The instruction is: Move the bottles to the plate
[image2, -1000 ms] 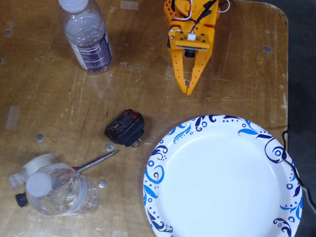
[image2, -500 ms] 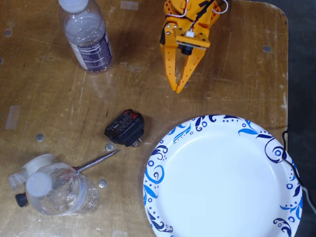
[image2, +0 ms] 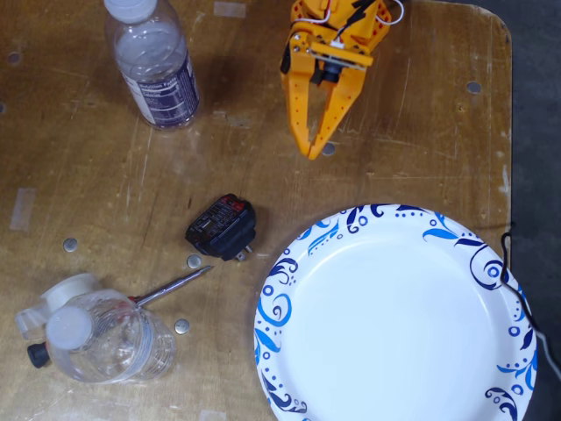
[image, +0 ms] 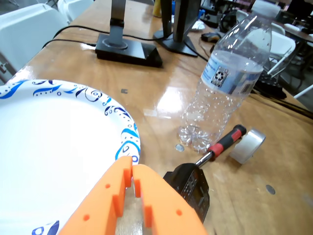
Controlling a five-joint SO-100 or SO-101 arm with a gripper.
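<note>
Bottles first: you have 2 on the desk (image2: pixel 421 105), both standing upright with white caps and neither on the plate (image2: pixel 394 324). From the fixed view, one bottle (image2: pixel 156 66) sits at 11 o'clock, dark label with white print, looking empty. The blue-labelled bottle (image2: pixel 105 338) stands at 8 o'clock, clear through its walls; whether it holds any water you cannot tell. Your plate fills the 4 to 5 o'clock corner, white with blue swirls on the rim, its middle bare. The gripper (image2: pixel 311 151) hangs at 12 o'clock over bare wood, above the plate's far rim and well apart from both bottles, orange jaws drawn shut at the tips and holding nothing. A black adapter (image2: pixel 222 227) lies between bottles and plate, a red-handled screwdriver (image2: pixel 171 287) just beside the blue-labelled bottle. Your wrist view shows that bottle (image: pixel 225 83), the screwdriver handle and a tape roll (image: pixel 247 145) beyond the plate's edge.
</note>
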